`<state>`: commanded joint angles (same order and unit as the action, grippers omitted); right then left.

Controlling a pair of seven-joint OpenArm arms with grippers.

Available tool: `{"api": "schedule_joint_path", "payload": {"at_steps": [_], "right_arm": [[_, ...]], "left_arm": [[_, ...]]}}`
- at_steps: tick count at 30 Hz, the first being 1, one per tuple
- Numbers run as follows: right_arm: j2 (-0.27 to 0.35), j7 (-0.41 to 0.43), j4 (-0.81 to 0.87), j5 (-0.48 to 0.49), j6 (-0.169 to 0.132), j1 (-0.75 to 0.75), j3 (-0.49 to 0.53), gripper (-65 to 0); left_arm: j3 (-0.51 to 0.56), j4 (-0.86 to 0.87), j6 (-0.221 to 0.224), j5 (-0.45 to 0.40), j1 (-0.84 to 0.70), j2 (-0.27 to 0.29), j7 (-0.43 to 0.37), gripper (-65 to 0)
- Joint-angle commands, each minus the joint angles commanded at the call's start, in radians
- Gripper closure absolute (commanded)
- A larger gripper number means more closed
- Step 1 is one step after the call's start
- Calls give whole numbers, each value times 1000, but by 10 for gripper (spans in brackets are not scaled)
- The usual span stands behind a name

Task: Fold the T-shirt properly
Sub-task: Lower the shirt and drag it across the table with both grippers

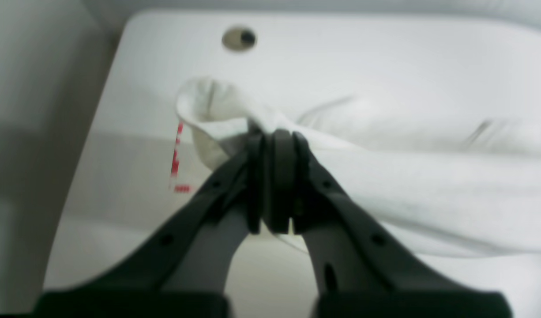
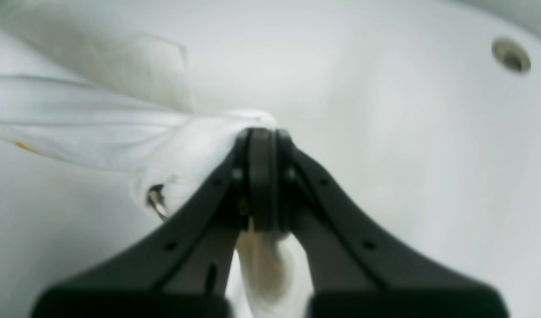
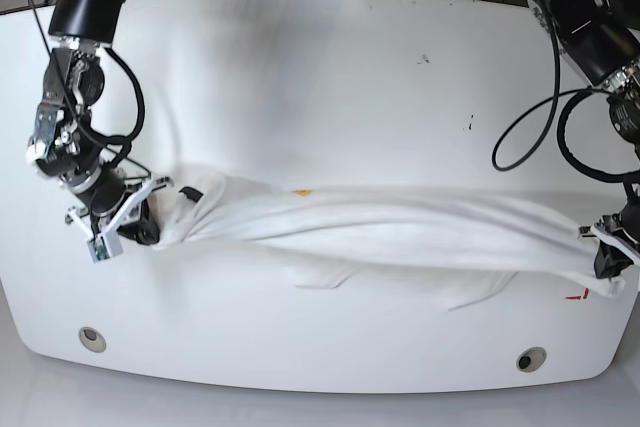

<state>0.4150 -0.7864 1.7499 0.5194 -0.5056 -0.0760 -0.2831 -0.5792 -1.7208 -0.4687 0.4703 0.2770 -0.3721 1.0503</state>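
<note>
Stretching across the near half of the white table (image 3: 320,77), the T-shirt (image 3: 400,232) hangs as one long, rumpled band between the two arms, twisted along its length and pulled taut from the base view's left to its right. A small yellow patch (image 3: 301,192) shows on its upper edge toward the left, and loose folds sag onto the table below the middle of the band.

At the base view's right end, the left gripper (image 1: 275,132) has its fingers pressed together on a bunched edge of the cloth; in the left wrist view the fabric loops up over the fingertips and runs off to the right. Small red marks (image 1: 177,159) sit on the table just left of that gripper.

At the base view's left end, the right gripper (image 2: 261,130) pinches the other end of the shirt, its fingers pressed together with white cloth squeezed between them and spilling out below. Both wrist views are blurred, so finer detail of the cloth is hard to read.

Two round holes (image 3: 92,338) (image 3: 530,359) sit near the table's front corners. Black cables (image 3: 530,137) loop over the table at the right.
</note>
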Motion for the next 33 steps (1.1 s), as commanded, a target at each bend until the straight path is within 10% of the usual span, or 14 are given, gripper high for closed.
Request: {"api": "schedule_joint_path", "payload": {"at_steps": [33], "right_arm": [[-161,6,183,-3,0,359,-20,0]], "left_arm": [[-184,-89,-181,-6,-514,0,3,-47]]}}
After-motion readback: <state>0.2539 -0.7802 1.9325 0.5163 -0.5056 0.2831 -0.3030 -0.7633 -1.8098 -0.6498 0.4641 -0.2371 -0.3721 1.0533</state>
